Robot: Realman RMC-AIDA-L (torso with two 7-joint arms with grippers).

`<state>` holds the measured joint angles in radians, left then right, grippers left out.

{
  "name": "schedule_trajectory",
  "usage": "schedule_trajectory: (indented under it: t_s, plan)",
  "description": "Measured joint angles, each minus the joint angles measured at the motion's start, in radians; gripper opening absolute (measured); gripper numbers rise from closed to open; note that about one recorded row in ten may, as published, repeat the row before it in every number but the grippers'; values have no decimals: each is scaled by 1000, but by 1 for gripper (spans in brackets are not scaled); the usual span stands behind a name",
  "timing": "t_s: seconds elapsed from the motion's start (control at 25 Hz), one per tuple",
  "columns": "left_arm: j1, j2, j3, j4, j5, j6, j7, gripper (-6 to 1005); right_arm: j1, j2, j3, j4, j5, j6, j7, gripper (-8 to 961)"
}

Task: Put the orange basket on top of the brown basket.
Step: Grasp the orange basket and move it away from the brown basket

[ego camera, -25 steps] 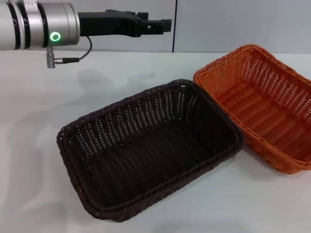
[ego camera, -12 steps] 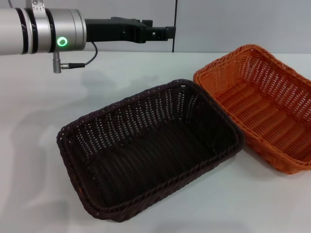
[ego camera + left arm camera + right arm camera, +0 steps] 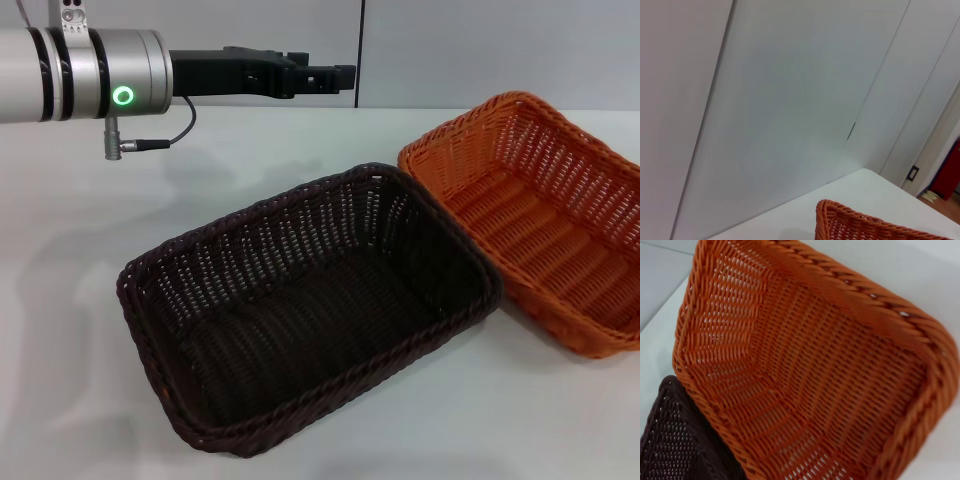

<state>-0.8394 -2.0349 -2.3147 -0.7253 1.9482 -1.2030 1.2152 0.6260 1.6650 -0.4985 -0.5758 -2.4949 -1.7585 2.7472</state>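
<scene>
The left arm reaches in from the left of the head view, held level and high over the white table point(image 3: 80, 300), a green ring light glowing on its silver wrist. Its black left gripper point(image 3: 340, 76) points toward the right, above the far part of the table and well apart from both baskets — whether its fingers are spread or pressed together cannot be told from here, and the left wrist view shows none of them.

Near the middle sits the brown basket point(image 3: 300, 310), a dark woven tray with openwork sloping sides and a braided rim, resting upright on the table with nothing inside. Its far right corner lies just beside the orange basket point(image 3: 540, 215); whether the two rims actually touch is hard to say.

The orange basket stands on the table to the right, also upright and holding nothing, its right end running off the head view's edge. The left wrist view catches one corner of its rim point(image 3: 840, 220) against the pale wall panels point(image 3: 790, 100).

The right wrist view looks steeply down into the orange basket point(image 3: 810, 375), with a corner of the brown one point(image 3: 675, 440) beside it — the right gripper itself is not seen in any view.
</scene>
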Motion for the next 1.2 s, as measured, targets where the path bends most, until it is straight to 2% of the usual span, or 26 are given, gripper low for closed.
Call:
schedule_trajectory:
  t_s: [0.16, 0.32, 0.6, 0.76, 1.2]
  plan:
    - [0, 0, 0, 0, 0, 1, 2, 840, 6, 28, -5, 12, 0, 51, -6, 789]
    - [0, 0, 0, 0, 0, 5, 4, 840, 11, 41, -12, 30, 0, 109, -11, 789]
    - [1, 2, 0, -1, 0, 22, 4, 840, 16, 61, -17, 31, -1, 171, -17, 692]
    - [1, 2, 0, -1, 1, 30, 11, 840, 13, 64, -23, 31, -1, 202, -36, 636]
    - [2, -3, 0, 1, 1, 53, 19, 841, -14, 62, -12, 24, 6, 261, -81, 361]
